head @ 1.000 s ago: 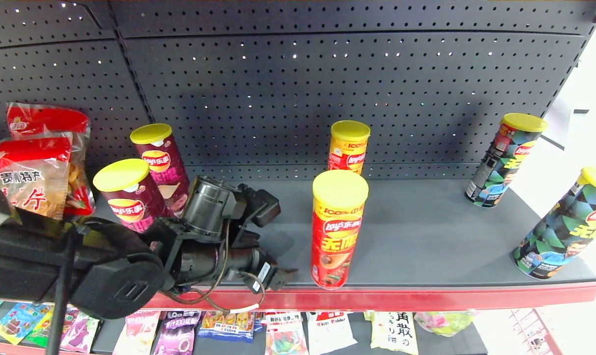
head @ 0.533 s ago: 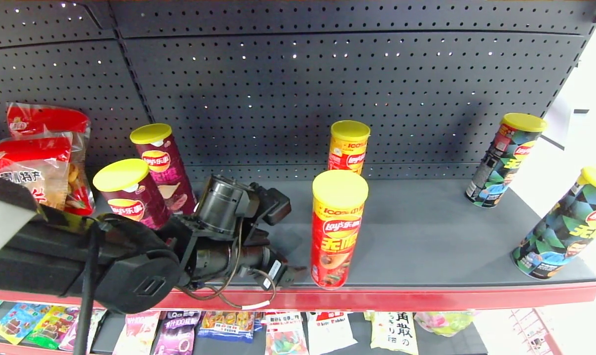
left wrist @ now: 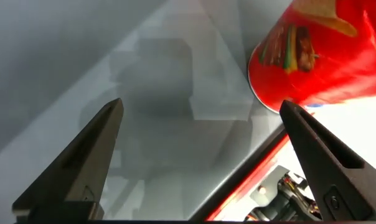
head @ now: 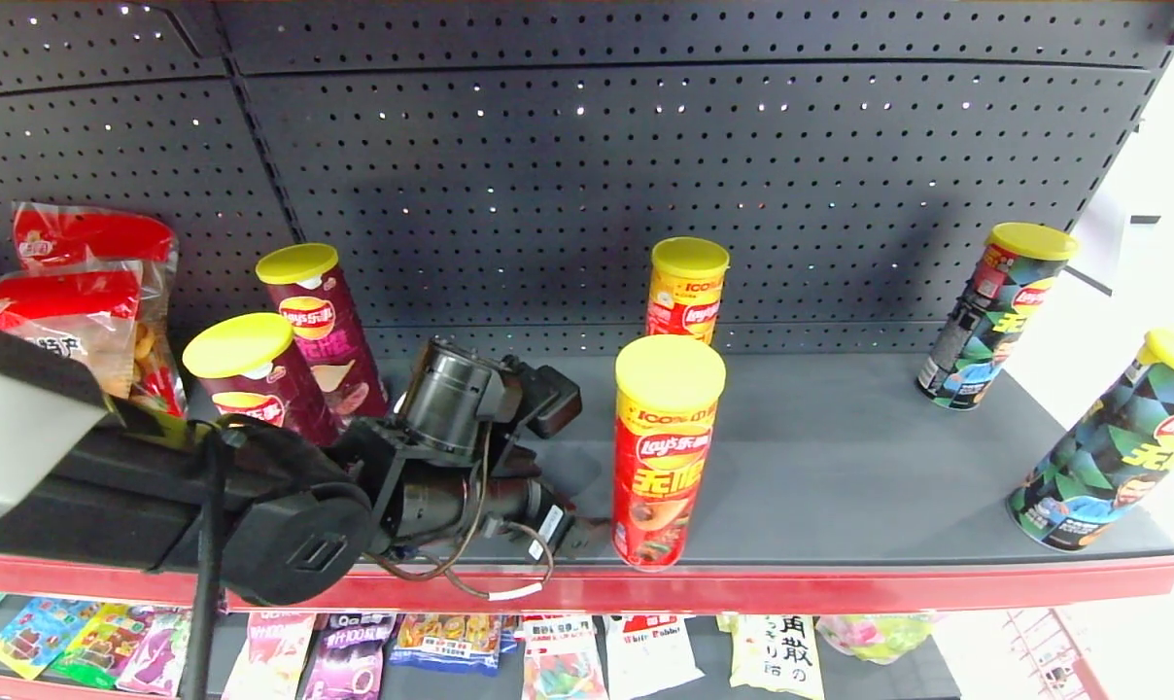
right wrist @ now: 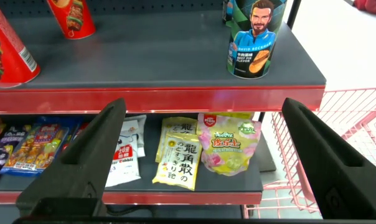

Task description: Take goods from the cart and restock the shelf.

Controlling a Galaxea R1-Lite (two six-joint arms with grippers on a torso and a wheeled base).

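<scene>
On the head view I'm watching the left hand (head: 572, 515) hanging low over the front of the shelf (head: 840, 467), just beside the foot of the front red can (head: 667, 457) on that can's left. I can't tell from here whether they are touching. The can is standing upright near the shelf's red edge, and the back red can (head: 686, 292) is standing behind it against the pegboard. Two maroon cans (head: 247, 384) are standing behind the arm on the left, with bags (head: 82, 292) beyond them. Two dark cans (head: 995, 311) are standing well apart from the hand at the right end. Packets (head: 645, 651) are lying on the lower shelf (head: 898, 671).

On the left wrist view I'm seeing the left hand (left wrist: 200, 104) spread wide and holding nothing, with bare shelf (left wrist: 175, 143) between its fingers (left wrist: 82, 168). The bottom of the front red can (left wrist: 319, 56) is sitting just outside one fingertip, not between the two.

On the right wrist view the right hand (right wrist: 203, 102) is also gaping wide and empty, hanging in front of the shelf's red edge (right wrist: 175, 99). A dark can (right wrist: 253, 37) is standing upright near the corner of the shelf, beyond the fingers. The two red cans (right wrist: 7, 50) are showing farther along. Packets (right wrist: 185, 152) are lying on the lower shelf past the fingers, and the pink wire cart (right wrist: 350, 124) is standing beside the shelf's end.
</scene>
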